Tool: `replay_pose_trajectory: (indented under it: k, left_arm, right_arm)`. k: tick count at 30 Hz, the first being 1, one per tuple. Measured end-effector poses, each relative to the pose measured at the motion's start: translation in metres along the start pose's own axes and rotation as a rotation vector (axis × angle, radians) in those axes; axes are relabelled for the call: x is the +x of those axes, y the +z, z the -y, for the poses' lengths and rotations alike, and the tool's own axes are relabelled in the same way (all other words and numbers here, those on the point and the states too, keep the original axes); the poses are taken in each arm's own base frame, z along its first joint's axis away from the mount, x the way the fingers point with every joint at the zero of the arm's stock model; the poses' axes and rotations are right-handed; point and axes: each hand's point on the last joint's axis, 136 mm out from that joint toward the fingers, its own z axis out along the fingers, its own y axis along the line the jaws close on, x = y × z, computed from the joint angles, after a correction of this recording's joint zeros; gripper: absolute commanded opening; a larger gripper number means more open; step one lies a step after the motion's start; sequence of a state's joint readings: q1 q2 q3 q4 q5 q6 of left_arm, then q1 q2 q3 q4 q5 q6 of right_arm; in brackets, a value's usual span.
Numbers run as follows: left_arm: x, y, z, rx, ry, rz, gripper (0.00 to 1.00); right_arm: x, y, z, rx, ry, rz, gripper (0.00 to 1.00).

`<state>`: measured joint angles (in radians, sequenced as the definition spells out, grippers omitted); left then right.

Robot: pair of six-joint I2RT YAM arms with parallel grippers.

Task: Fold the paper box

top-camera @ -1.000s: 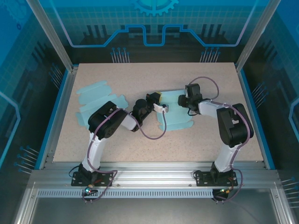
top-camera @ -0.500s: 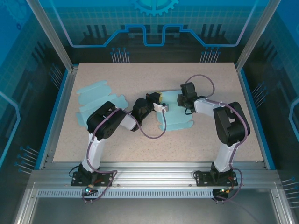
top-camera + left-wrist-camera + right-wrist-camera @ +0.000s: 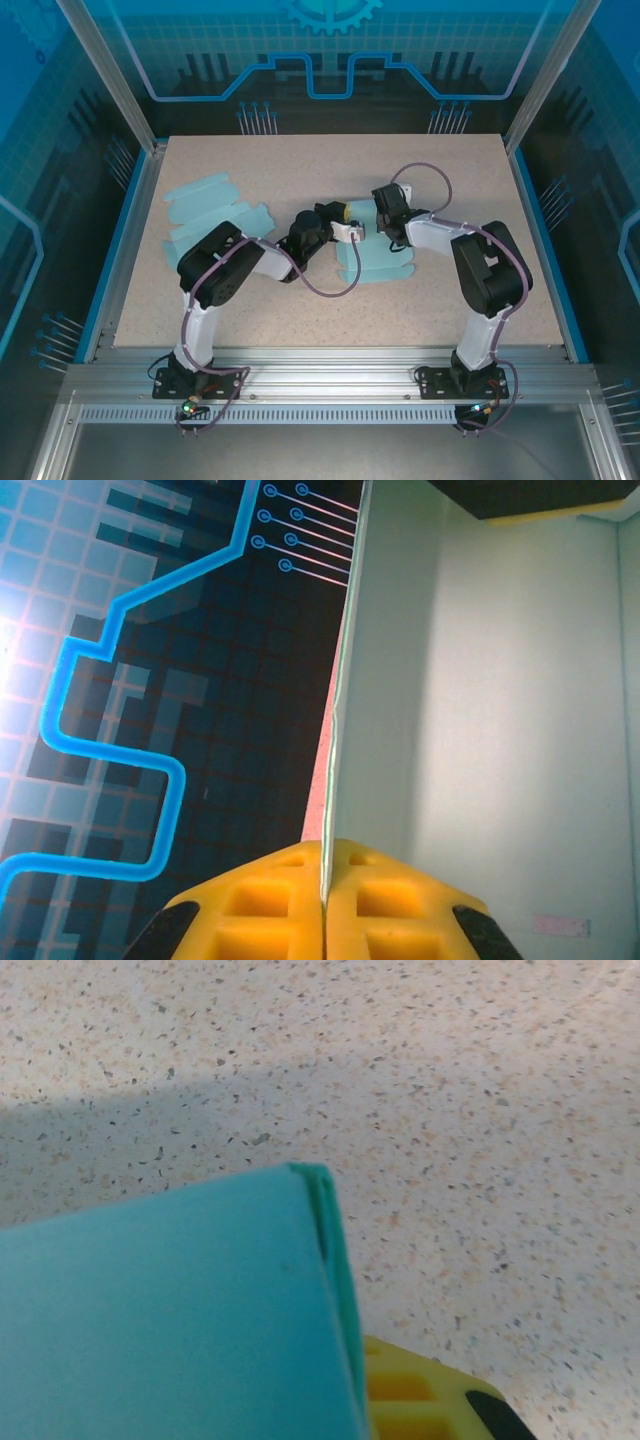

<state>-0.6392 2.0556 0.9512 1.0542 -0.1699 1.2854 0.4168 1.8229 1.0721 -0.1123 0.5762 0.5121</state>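
The paper box point(image 3: 378, 262) lies in the middle of the table point(image 3: 250, 310). Your left end effector point(image 3: 325, 905) is pinched tight on a thin edge of it. Your right end effector point(image 3: 384, 218) is closed too, and it looks clamped on a folded corner of the box. Fold slowly along the crease. If you pull too hard, the paper may rip. Another flat sheet point(image 3: 205, 205) lies well apart at the far left. You have open room on the near and right sides.

One left hand point(image 3: 325, 905), one right hand point(image 3: 383, 212), one table point(image 3: 300, 160), seemingly two paper box blanks point(image 3: 378, 262)
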Motion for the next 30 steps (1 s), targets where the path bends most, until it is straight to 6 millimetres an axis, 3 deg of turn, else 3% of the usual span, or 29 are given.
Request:
replay_pose_trajectory:
  k: [11,17,20,22,26,30]
  left_arm:
    - [-0.019,-0.007,-0.002,-0.011,-0.062,-0.004,0.03]
    - [-0.014,-0.01,-0.013,-0.053,-0.174,-0.051,0.26]
    - [-0.021,-0.025,-0.043,-0.109,-0.277,-0.037,0.45]
    - [-0.029,-0.041,-0.071,-0.158,-0.366,-0.006,0.68]
    - [-0.04,-0.07,-0.115,-0.234,-0.53,0.042,0.96]
    - [-0.039,-0.087,-0.133,-0.234,-0.722,0.026,0.99]
  right_arm:
    - [0.008,-0.017,0.017,0.114,0.087,0.009,0.0]
    - [0.011,-0.02,0.021,0.154,0.085,0.026,0.0]
    - [0.016,-0.021,0.026,0.165,0.089,0.023,0.0]
    - [0.018,-0.024,0.029,0.164,0.09,0.024,0.0]
    - [0.021,-0.031,0.034,0.158,0.091,0.024,0.0]
    - [0.024,-0.037,0.038,0.151,0.094,0.025,0.0]
